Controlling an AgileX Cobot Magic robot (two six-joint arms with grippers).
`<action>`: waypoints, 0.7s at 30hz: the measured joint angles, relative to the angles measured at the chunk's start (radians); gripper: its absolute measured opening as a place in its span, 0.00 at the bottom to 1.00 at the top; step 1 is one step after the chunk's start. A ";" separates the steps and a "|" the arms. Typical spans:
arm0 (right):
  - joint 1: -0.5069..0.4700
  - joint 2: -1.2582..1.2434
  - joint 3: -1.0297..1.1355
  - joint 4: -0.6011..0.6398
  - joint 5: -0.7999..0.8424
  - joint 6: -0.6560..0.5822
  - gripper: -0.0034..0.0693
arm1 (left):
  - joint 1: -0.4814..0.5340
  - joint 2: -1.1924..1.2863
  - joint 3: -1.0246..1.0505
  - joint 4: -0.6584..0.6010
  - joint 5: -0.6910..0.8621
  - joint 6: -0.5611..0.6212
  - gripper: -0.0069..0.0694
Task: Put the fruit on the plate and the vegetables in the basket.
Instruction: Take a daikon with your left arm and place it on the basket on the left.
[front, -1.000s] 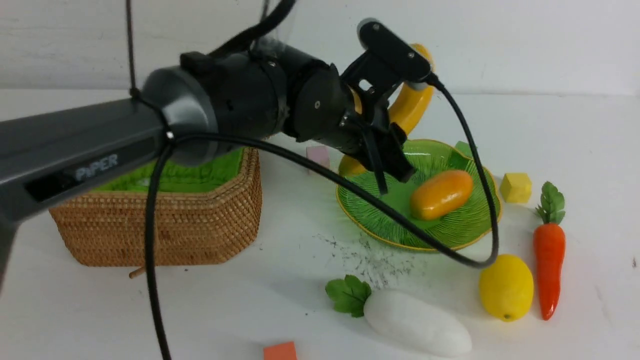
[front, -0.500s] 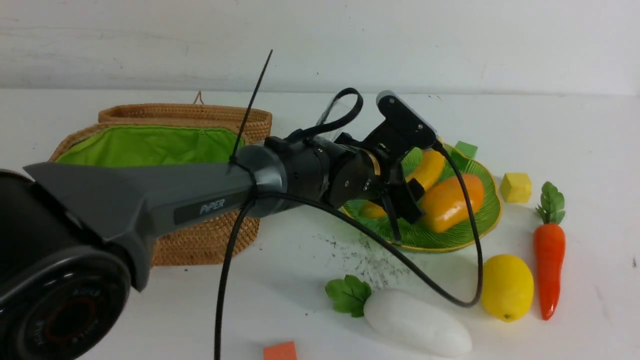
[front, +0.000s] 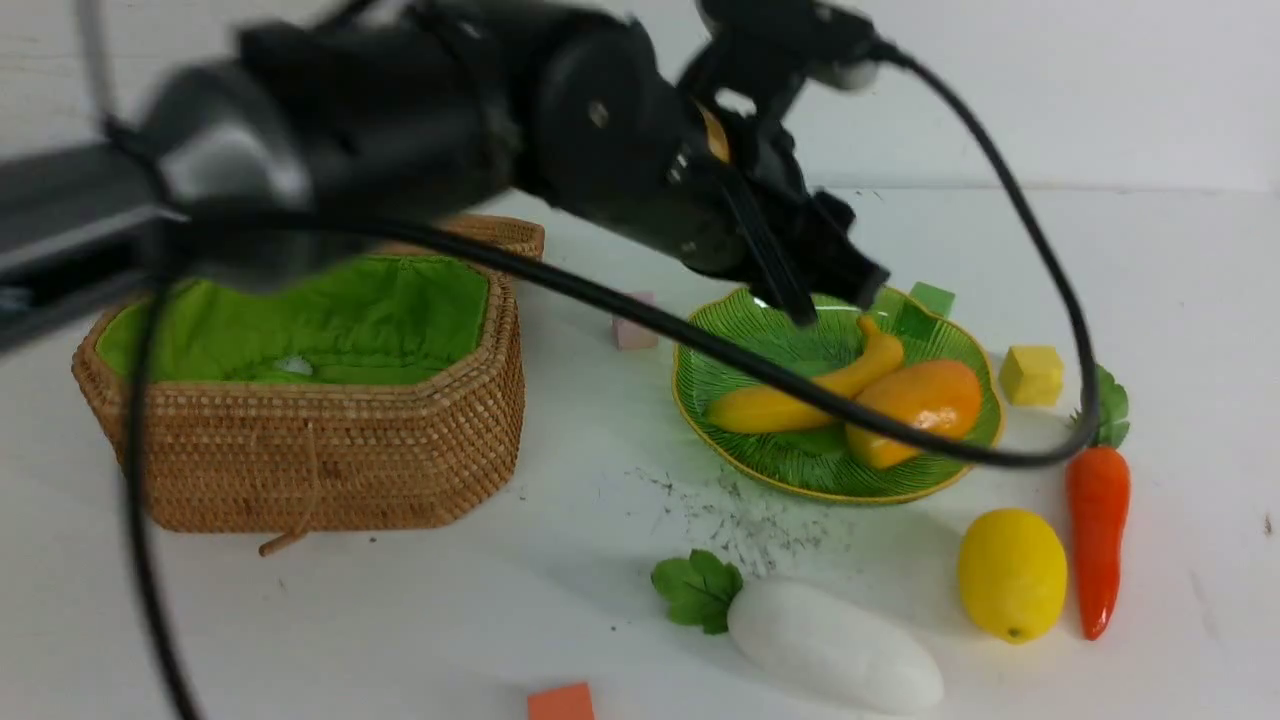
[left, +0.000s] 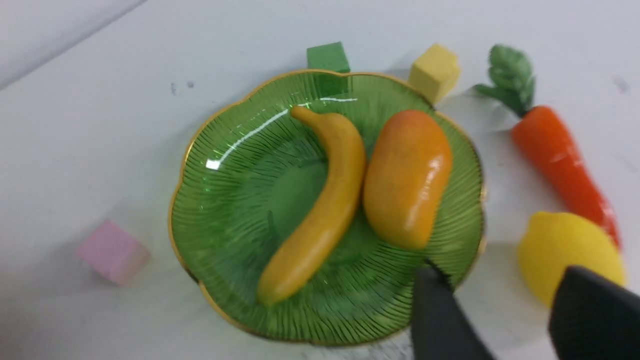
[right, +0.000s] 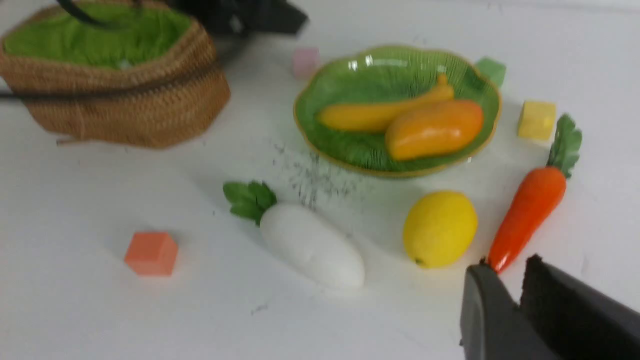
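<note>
The green plate holds the banana and the orange-yellow mango, side by side and touching. My left gripper hangs open and empty above the plate's rim. On the table in front of the plate lie the lemon, the carrot and the white radish. The open basket stands at the left. My right gripper hovers high and well away from the carrot, its jaws a narrow gap apart and empty.
Small cubes lie around: pink behind the plate's left, green at its back rim, yellow at its right, orange at the front edge. The left arm's cable loops over the plate.
The left gripper lowered the banana onto the plate, let go of it and rose. The banana now lies beside the mango, which shifted a little to the right.
</note>
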 joint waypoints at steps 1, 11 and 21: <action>0.000 0.048 -0.011 0.003 0.019 -0.020 0.21 | 0.000 -0.056 0.004 0.004 0.052 -0.026 0.25; 0.068 0.430 -0.131 0.140 0.075 -0.151 0.19 | 0.000 -0.540 0.379 0.003 0.161 -0.088 0.07; 0.302 0.897 -0.172 0.087 -0.119 -0.359 0.22 | 0.000 -0.952 0.829 -0.039 0.047 -0.103 0.07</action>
